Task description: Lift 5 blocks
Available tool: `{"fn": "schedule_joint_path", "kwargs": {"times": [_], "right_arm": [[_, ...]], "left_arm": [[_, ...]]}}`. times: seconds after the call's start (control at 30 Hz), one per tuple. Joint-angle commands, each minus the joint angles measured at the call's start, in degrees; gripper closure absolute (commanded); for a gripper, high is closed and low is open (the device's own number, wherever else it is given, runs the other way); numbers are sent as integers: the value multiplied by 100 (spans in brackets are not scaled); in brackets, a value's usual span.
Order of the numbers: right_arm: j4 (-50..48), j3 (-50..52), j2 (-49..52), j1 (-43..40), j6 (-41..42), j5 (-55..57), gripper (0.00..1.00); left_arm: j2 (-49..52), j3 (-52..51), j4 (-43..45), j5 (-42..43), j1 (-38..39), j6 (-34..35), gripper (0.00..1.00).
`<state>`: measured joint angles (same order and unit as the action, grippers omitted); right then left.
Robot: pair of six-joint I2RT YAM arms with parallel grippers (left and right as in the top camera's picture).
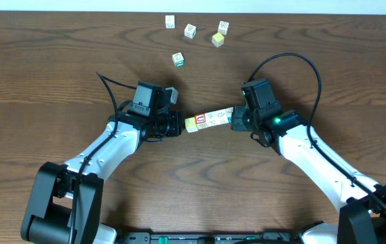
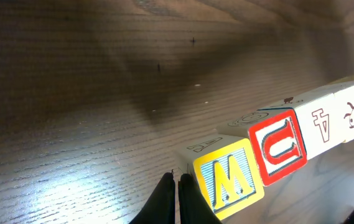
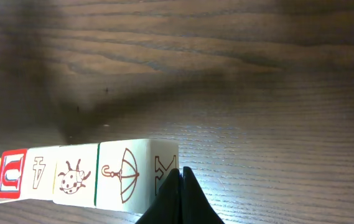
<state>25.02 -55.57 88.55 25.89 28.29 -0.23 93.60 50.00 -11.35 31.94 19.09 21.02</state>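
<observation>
Row of five blocks [image 1: 209, 119] is held end to end in the air above the middle of the table [image 1: 43, 74], yellow W block [image 2: 229, 177] on the left end, red U block [image 2: 280, 146] next to it. I've got the left jaws and right jaws both closed tight, each pressing an end of the row; loose cubes [image 1: 190, 30] sit near the far edge.

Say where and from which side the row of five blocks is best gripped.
Squeeze the row of five blocks by its end faces: left gripper on the yellow W block, right gripper on the umbrella block. Separate cubes in line probably hold only under end pressure.
</observation>
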Motion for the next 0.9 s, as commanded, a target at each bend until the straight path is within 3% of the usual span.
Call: {"fn": "schedule_joint_path", "kwargs": {"times": [0.0, 0.87], "right_arm": [[-140, -98, 116, 573, 146, -2122, 99], [-249, -94, 337, 723, 146, -2083, 99]], "left_arm": [[-37, 221, 286, 1491, 479, -31, 93], [-11, 138, 289, 1384, 503, 13, 93]]}}
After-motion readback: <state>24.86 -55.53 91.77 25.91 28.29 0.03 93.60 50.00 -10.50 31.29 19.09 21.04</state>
